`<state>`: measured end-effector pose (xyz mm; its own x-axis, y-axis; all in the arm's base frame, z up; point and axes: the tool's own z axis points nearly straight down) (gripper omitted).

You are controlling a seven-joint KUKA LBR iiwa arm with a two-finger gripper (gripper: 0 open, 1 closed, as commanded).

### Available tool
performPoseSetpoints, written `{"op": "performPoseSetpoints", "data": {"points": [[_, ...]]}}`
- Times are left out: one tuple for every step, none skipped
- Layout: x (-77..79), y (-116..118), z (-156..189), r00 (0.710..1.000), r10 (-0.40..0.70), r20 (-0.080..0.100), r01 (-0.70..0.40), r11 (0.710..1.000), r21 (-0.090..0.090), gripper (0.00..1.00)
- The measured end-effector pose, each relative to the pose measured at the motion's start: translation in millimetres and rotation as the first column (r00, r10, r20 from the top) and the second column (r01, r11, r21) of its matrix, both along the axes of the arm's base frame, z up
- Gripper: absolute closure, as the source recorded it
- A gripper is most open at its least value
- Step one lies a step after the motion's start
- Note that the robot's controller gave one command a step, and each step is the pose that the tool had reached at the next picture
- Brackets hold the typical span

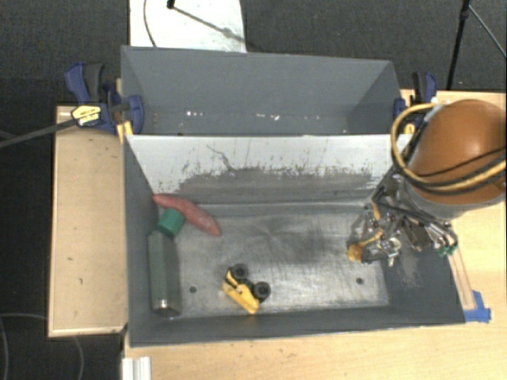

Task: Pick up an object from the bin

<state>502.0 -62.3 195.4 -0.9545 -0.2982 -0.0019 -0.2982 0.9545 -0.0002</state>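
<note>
Gripper [379, 248] low at right of bin [261, 172], jaw state cannot be told, small orange bit [356, 252] just left of it, axis unreadable; bottle [163, 271] at left lies near-far, green cap [169, 224] pointing far.

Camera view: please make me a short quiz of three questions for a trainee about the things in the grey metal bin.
1. True or false: the grey cylindrical bottle with green cap lies along the grey metal bin's left wall.
2. Which lies beside that cap? A) pink sausage-shaped piece B) yellow-and-black toy vehicle
3. Fill in: the gripper is at the bin's ___ side.
Key: 1 true; 2 A; 3 right.
</note>
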Motion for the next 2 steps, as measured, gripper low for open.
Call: {"op": "performPoseSetpoints", "data": {"points": [[0.0,0,0,1.0,-0.001,0.0,0.001,1.0,0.0,1.0],[14.6,10,32,0.997,0.082,-0.004,-0.082,0.997,0.001,1.0]]}}
